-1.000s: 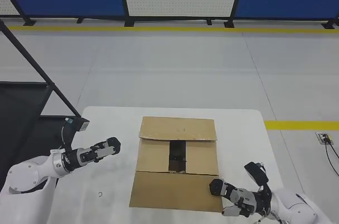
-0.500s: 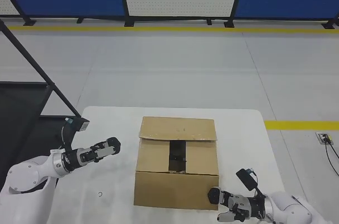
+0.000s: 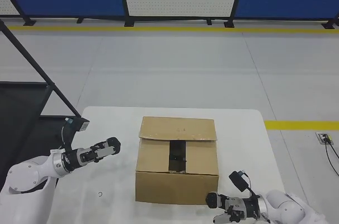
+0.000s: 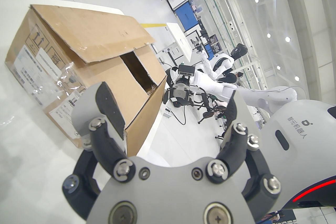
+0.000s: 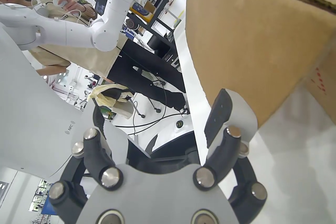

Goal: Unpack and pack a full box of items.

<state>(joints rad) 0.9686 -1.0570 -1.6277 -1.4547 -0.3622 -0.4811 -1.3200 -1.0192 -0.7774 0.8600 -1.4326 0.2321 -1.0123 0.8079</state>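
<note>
- Grey shop floor crossed by a yellow line [image 3: 175, 28] and backed by blue panels [image 3: 69, 7] stretches behind a white table [image 3: 102, 120]; a black frame [image 3: 29, 84] stands off its left side
- At the table's middle, toward the near edge, sits the cardboard box [image 3: 178, 168]; from above, a dark slot shows between two top flaps; the contents are too dark to make out
- From the left wrist, one raised flap [image 4: 89, 30] tilts over the opening; printed labels [image 4: 44, 59] and a clear plastic pouch [image 4: 63, 75] cover the side wall
- Left of the box and well apart from it hovers the left gripper [image 3: 111, 147]; its fingers are spread and hold nothing
- Low at the box's near right corner sits the right gripper [image 3: 217, 204], fingers spread and empty; from the right wrist, one pad [image 5: 219, 114] lies just beside the lower corner of the box's hanging near flap; contact cannot be told; the same view shows the flap's plain face and a corrugated top edge
</note>
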